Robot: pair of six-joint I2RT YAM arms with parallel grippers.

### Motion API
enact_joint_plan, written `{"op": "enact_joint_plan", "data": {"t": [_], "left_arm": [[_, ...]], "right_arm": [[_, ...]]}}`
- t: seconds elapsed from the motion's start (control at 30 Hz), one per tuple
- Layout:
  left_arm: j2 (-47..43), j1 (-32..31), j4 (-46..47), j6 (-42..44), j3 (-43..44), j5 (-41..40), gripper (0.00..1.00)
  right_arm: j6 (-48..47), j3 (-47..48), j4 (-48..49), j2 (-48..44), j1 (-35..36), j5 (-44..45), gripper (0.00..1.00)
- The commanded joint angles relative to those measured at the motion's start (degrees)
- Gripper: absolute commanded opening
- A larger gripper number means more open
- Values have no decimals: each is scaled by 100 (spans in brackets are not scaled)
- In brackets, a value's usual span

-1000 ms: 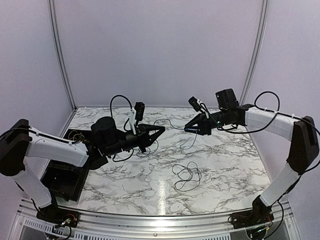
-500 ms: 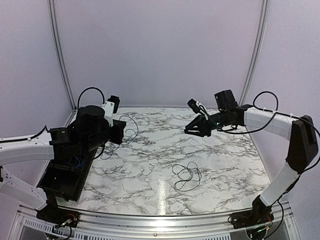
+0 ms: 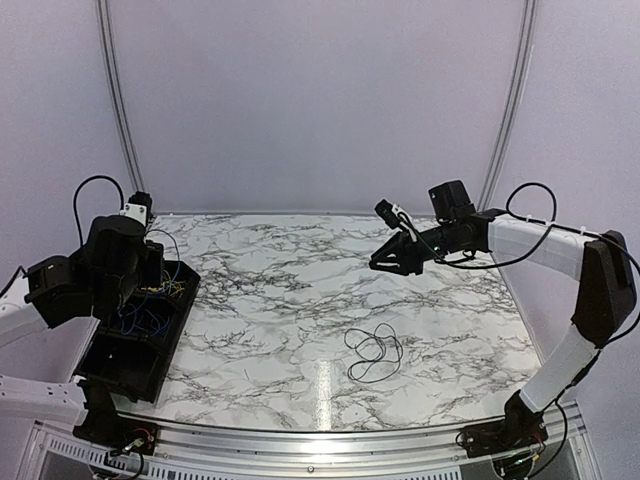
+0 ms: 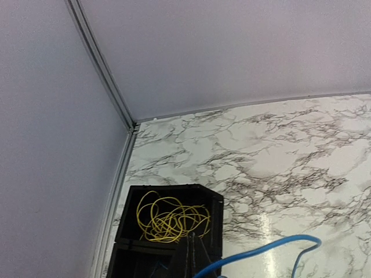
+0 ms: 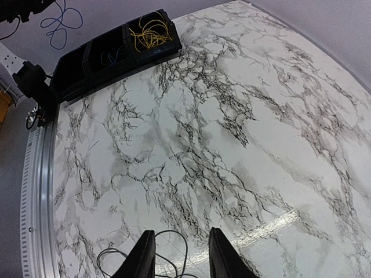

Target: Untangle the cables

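Observation:
My left gripper (image 3: pixel 158 283) hangs over the black bin (image 3: pixel 120 365) at the table's left edge, shut on the blue cable (image 3: pixel 140 315), whose loops dangle into the bin. In the left wrist view the closed fingertips (image 4: pixel 194 258) sit at the bottom edge and the blue cable (image 4: pixel 261 249) runs off to the right. A yellow cable (image 4: pixel 171 220) lies coiled in the bin's far compartment. A thin black cable (image 3: pixel 375 352) lies in loose loops on the marble. My right gripper (image 3: pixel 385 262) hovers open and empty at the back right, and the black cable (image 5: pixel 168 255) lies on the table under its fingers.
The bin (image 5: pixel 116 46) has several compartments in a row along the left side. White booth walls and metal corner posts close off the back and sides. A metal rail runs along the near edge by the arm bases.
My left arm has swung from mid-table to the left, carrying the blue cable over the bin. The right arm has hardly moved; its jaws stand slightly wider.

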Motion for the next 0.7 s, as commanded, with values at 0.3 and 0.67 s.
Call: {"op": "enact_joint_plan", "data": {"t": [0.3,0.67], "left_arm": [[-361,1383,735,2478,-1345,722,0],[211,2526,1313,3400,-1260,2135,0]], "right_arm": [[-111,146,-75,-127,57,40,32],[-164,154,-102,-63,57,90,31]]}}
